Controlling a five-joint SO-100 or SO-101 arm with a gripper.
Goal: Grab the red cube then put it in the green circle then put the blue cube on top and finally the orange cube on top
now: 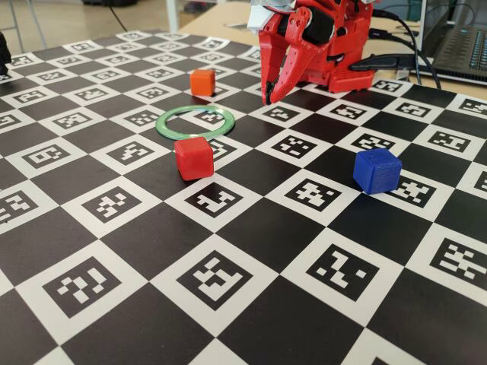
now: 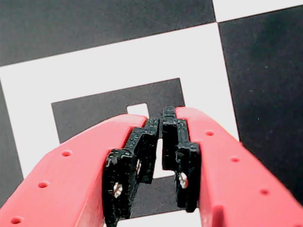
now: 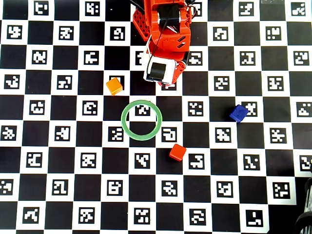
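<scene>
On the checkerboard mat (image 3: 73, 161) printed with black-and-white marker squares, as seen in the overhead view, the orange cube (image 3: 114, 86) is found furthest left, at about ten o'clock from the green circle (image 3: 123, 123) and a little apart from its rim. The green circle lies flat near the middle of the mat, and a marker square is enclosed by it; no cube is inside it. The red robot arm (image 3: 165, 29) is seen at twelve o'clock from the ring, reaching down from the top edge of the mat, with its white-capped head ending just short of the ring. The red cube (image 3: 177, 152) is placed at about four to five o'clock from the ring, just outside its rim and slightly rotated against the grid. The blue cube (image 3: 238, 113) is set well apart at three o'clock from the ring, resting on the mat. In the wrist view the gripper (image 2: 162, 122) is shown pointing down at a marker square, its red fingers drawn together so that the black pads (image 2: 137, 161) nearly meet at the tips, a thin gap being left lower down; nothing is held between them. In the fixed view the gripper (image 1: 268, 97) is seen hovering with its tip close above the mat, beside the orange cube (image 1: 202, 82) and beyond the ring (image 1: 173, 129).
</scene>
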